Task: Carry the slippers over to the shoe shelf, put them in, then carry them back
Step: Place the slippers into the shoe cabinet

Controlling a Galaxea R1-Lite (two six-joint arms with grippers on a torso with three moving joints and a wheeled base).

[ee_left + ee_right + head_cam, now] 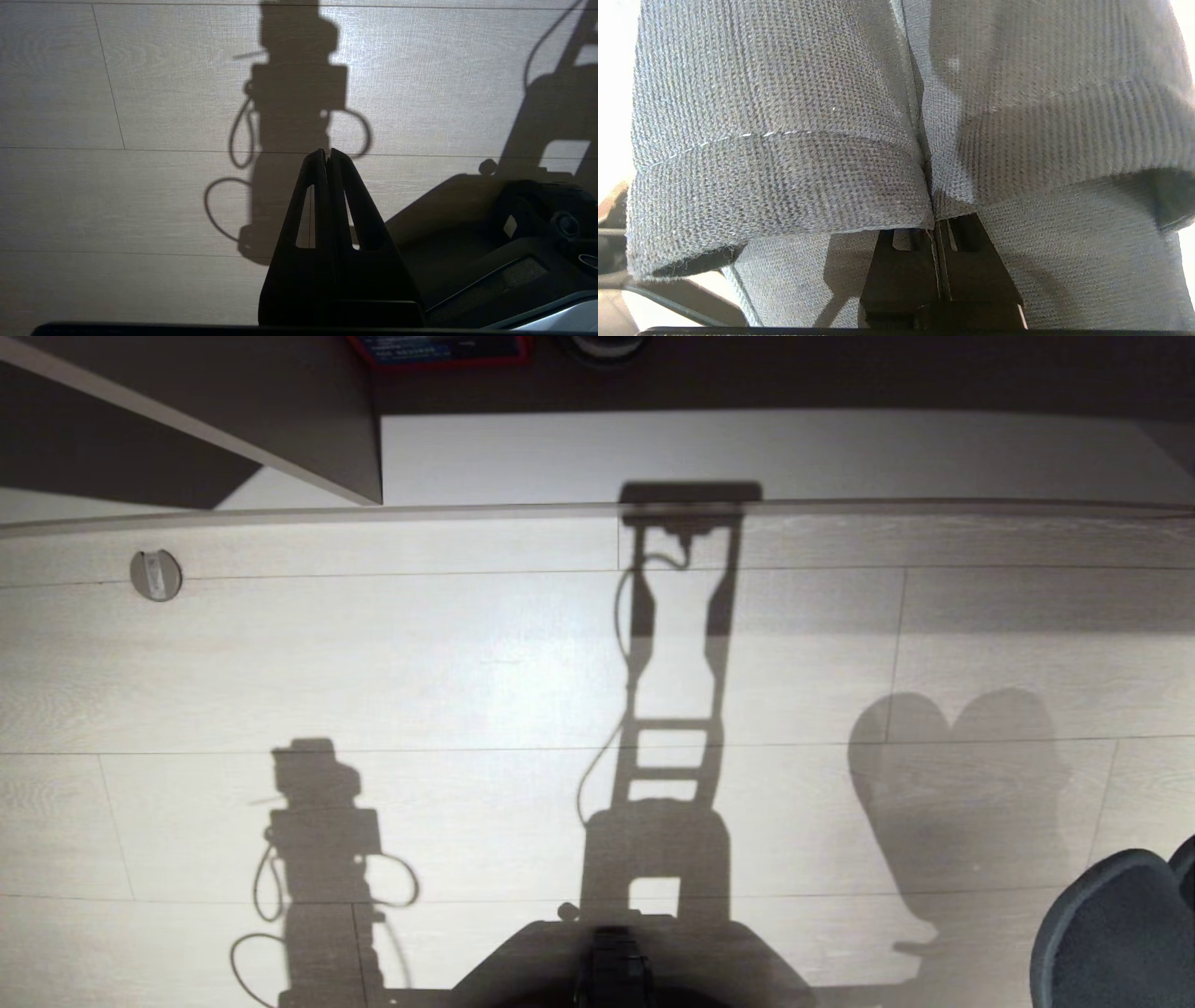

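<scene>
Slippers [1120, 933] hung low at far right over the floor [467, 663], pinched side by side in right claw [934, 205]. Shelf [747, 453] sat ahead, slanted divider panel [233, 411] upper left.

Charcoal-grey knitted slippers [784, 140], pale grey wood-grain floor [467, 663], grey-beige shelf [308, 420], and a red-edged blue box [439, 350].

The slippers [784, 140] were coarse grey knitted cloth, matt, with stitched seams. The floor [467, 663] was pale wood-grain planks, smooth with a soft sheen. The left gripper [327, 158] looked like matt black plastic.
</scene>
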